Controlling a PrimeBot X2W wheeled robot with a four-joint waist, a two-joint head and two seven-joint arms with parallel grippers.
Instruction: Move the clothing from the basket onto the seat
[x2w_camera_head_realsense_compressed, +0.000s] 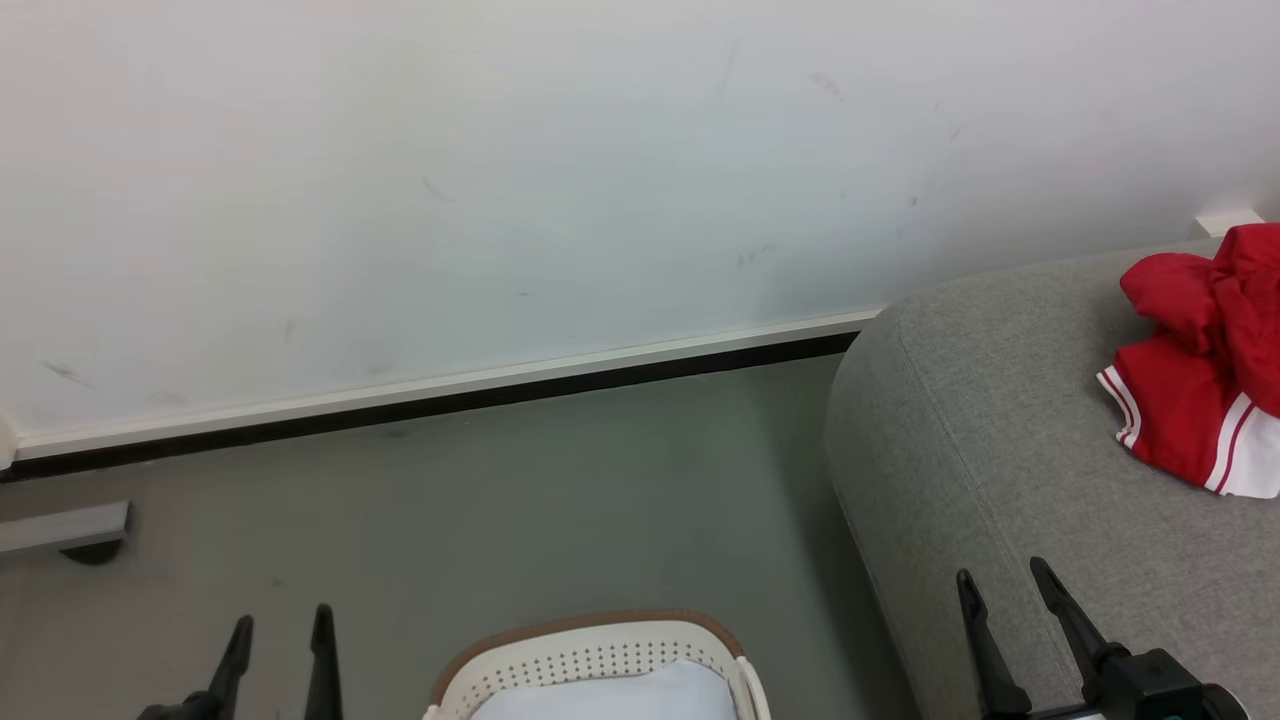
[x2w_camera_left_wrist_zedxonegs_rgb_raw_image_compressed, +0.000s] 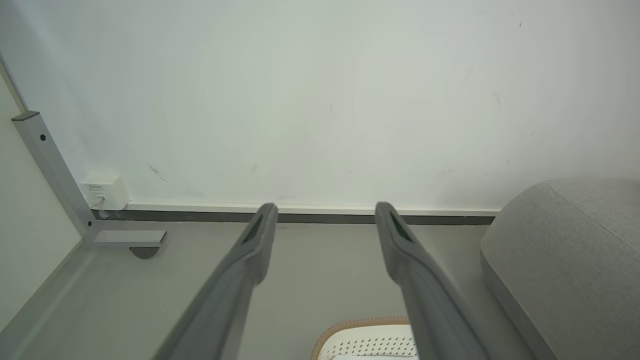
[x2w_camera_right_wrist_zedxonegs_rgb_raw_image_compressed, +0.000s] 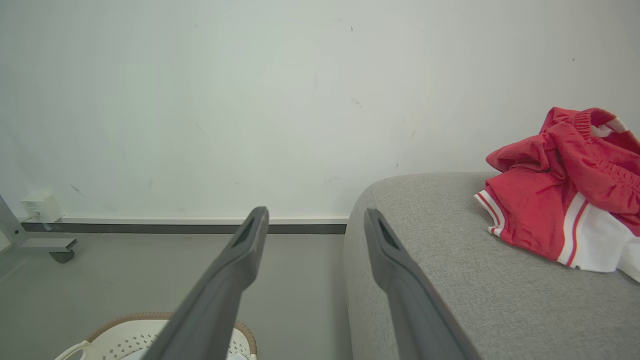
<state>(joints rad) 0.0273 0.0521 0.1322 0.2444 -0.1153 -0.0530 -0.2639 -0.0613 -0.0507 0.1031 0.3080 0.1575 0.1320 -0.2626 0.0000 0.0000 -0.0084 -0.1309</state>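
Observation:
Red clothing (x2w_camera_head_realsense_compressed: 1205, 360) with white-striped hems lies bunched on the grey seat (x2w_camera_head_realsense_compressed: 1000, 440) at the right; the right wrist view shows the same clothing (x2w_camera_right_wrist_zedxonegs_rgb_raw_image_compressed: 560, 190) on the seat (x2w_camera_right_wrist_zedxonegs_rgb_raw_image_compressed: 450, 270). The white basket (x2w_camera_head_realsense_compressed: 600, 660) with its brown rim stands on the floor at the bottom middle, a pale pad inside it. My left gripper (x2w_camera_head_realsense_compressed: 280, 625) is open, above the floor left of the basket. My right gripper (x2w_camera_head_realsense_compressed: 1005, 575) is open over the seat's near edge. In the left wrist view the left gripper (x2w_camera_left_wrist_zedxonegs_rgb_raw_image_compressed: 325, 210) points at the wall, with the basket (x2w_camera_left_wrist_zedxonegs_rgb_raw_image_compressed: 365, 337) below.
A white wall (x2w_camera_head_realsense_compressed: 500, 180) with a dark skirting strip runs behind the grey floor (x2w_camera_head_realsense_compressed: 500, 500). A grey metal frame foot with a caster (x2w_camera_left_wrist_zedxonegs_rgb_raw_image_compressed: 135, 242) stands at the far left, beside a small white box (x2w_camera_left_wrist_zedxonegs_rgb_raw_image_compressed: 102, 190) at the wall's base.

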